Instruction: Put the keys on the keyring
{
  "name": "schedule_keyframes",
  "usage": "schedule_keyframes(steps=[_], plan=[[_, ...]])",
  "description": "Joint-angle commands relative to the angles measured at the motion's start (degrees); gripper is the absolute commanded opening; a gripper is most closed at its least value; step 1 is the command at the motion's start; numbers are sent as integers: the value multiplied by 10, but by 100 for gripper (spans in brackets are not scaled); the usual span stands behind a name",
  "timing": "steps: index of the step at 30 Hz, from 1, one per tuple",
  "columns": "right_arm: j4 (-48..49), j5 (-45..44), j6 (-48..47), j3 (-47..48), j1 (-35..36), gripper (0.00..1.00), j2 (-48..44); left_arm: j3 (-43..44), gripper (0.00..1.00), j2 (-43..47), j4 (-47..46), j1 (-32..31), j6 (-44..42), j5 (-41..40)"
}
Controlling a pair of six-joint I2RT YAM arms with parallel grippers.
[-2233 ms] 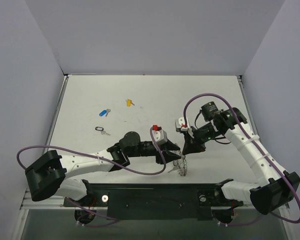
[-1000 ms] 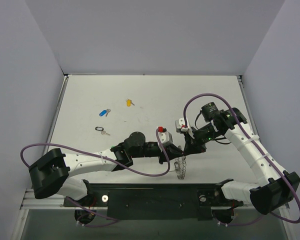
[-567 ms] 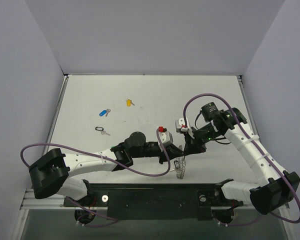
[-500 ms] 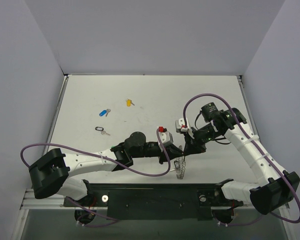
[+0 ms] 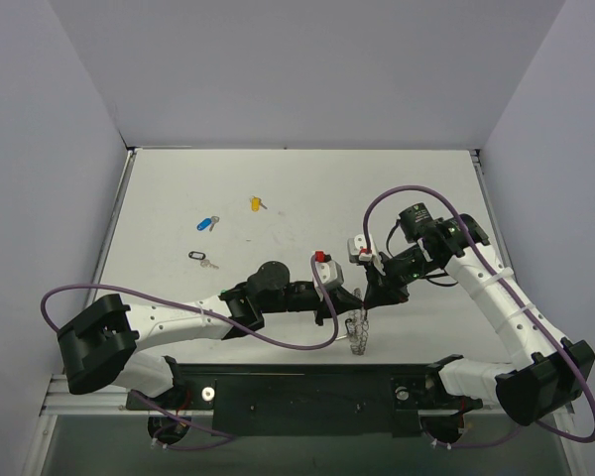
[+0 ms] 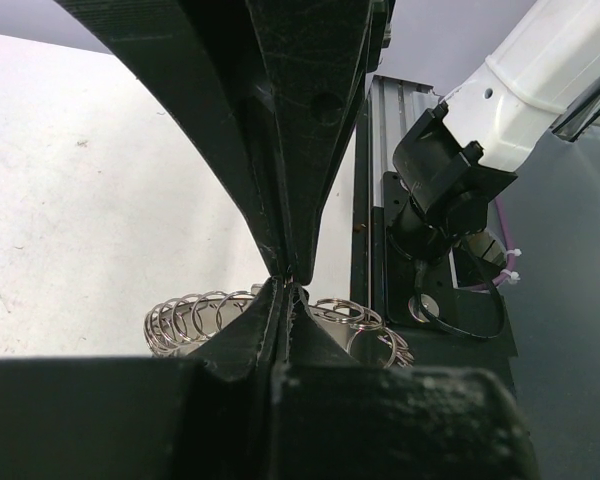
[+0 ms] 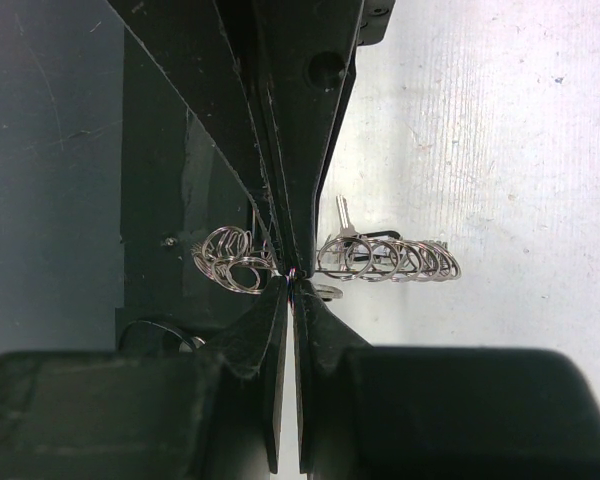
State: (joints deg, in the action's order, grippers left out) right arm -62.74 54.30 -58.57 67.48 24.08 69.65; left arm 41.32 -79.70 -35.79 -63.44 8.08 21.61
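While clamping keyring [image 7: 400, 258] in closed left gripper [image 6: 285, 280] and right gripper [image 7: 292, 272]: blue key [image 5: 207, 223], yellow key [image 5: 256, 203], black key [image 5: 200, 258] unthreaded, table 10 o'clock.

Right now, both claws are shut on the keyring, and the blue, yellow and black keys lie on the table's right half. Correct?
No: the top external view shows the blue key, yellow key and black key on the left of the table. The left claw and right claw are shut on the keyring.
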Motion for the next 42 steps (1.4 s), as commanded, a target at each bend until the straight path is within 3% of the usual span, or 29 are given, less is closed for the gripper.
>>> schedule_keyframes(steps=[1, 5, 8, 10, 18, 21, 24, 30, 38, 42], plan=[[0, 51, 1, -1, 2, 0, -12, 24, 0, -6, 4, -5, -3, 10], [18, 60, 20, -10, 0, 1, -21, -3, 0, 11, -21, -5, 7, -25], [25, 73, 23, -20, -6, 26, -29, -34, 0, 38, -59, -6, 15, -55], [28, 88, 26, -24, -12, 34, -35, -53, 0, 53, -88, -6, 19, -67], [33, 162, 2, -39, -57, 45, -53, -111, 0, 97, -186, -5, 74, -82], [27, 166, -38, -47, -57, 46, -51, -128, 0, 97, -235, -4, 117, -75], [-18, 174, -152, -30, -55, 47, -38, -130, 0, 97, -260, -4, 147, -61], [-206, 183, -367, 25, -43, 47, 13, -133, 0, 96, -259, -5, 171, -75], [-258, 186, -421, 29, -31, 42, 31, -126, 0, 82, -275, -6, 179, -80], [-259, 187, -412, 32, -30, 30, 35, -126, 0, 82, -275, -6, 178, -81]])
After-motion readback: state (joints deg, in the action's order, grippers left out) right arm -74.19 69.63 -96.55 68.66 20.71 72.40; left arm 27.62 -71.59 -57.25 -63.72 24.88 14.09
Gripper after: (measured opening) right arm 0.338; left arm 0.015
